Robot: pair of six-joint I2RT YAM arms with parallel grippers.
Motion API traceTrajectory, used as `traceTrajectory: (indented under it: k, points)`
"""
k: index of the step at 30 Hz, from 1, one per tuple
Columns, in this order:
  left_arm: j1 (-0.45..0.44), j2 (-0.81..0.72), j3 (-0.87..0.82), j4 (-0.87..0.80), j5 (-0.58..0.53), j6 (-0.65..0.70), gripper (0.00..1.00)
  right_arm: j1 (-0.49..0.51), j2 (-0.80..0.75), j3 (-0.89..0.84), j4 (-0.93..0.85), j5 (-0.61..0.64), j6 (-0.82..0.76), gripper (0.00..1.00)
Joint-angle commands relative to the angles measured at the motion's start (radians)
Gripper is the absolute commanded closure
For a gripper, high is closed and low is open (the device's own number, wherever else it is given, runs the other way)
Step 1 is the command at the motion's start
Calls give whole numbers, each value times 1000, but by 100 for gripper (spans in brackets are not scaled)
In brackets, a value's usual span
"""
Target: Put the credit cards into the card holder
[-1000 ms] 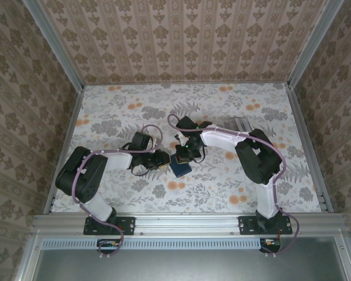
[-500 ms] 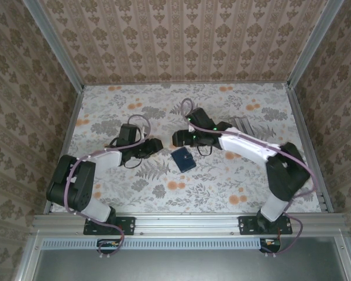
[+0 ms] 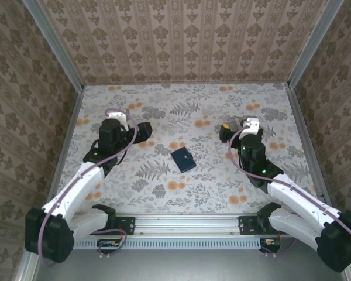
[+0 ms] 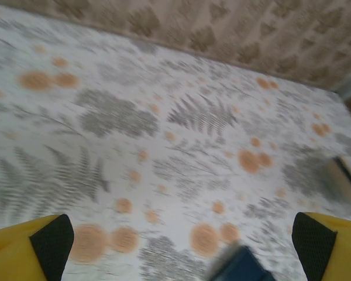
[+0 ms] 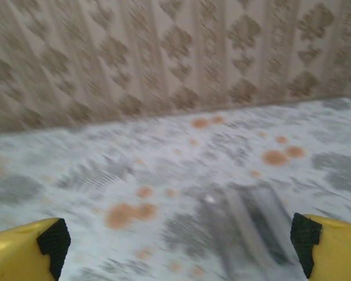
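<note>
Arms sweeping low across the bench [image 3: 222, 99] could knock the card holder [image 3: 182, 159], which lies shut and unheld near the middle; its fold might also spring open. Count: one bench; two grippers, left gripper [image 4: 181, 243] and right gripper [image 5: 180, 239], jaws spread wide, empty; one card holder.
</note>
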Motion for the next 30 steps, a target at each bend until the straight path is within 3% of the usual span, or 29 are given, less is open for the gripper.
traceTrajectory:
  k: [1, 4, 7, 9, 11, 12, 13, 16, 17, 23, 25, 28, 30]
  points:
    - [-5, -62, -85, -15, -328, 148, 0, -53, -2, -64, 124, 29, -155, 0]
    - [14, -80, -200, 156, -441, 155, 0, -125, 61, -91, 147, -57, -110, 0]
    - [60, -24, -321, 430, -332, 316, 0, -139, 104, -112, 224, -59, -112, 0]
    - [75, -23, -302, 398, -239, 453, 0, -158, 150, -131, 343, -51, -188, 0]
    - [109, -6, -304, 443, -227, 518, 0, -213, 235, -117, 382, -73, -204, 0]
    - [149, 16, -310, 480, -190, 529, 0, -237, 283, -108, 425, -103, -224, 0]
    - [191, 41, -312, 496, -137, 533, 0, -237, 290, -77, 355, -114, -251, 0]
    - [332, 139, -310, 553, 66, 490, 0, -275, 364, -90, 503, -152, -314, 0]
    - [358, 176, -326, 609, 97, 473, 0, -292, 361, -69, 450, -160, -289, 0]
    - [412, 326, -346, 798, 139, 480, 0, -373, 366, -88, 399, -315, -208, 0]
    - [413, 371, -337, 836, 122, 478, 0, -407, 389, -88, 385, -442, -174, 0]
    - [427, 460, -307, 858, 130, 466, 0, -406, 395, -85, 393, -458, -206, 0]
    - [428, 504, -314, 914, 137, 471, 0, -412, 442, -103, 509, -447, -236, 0]
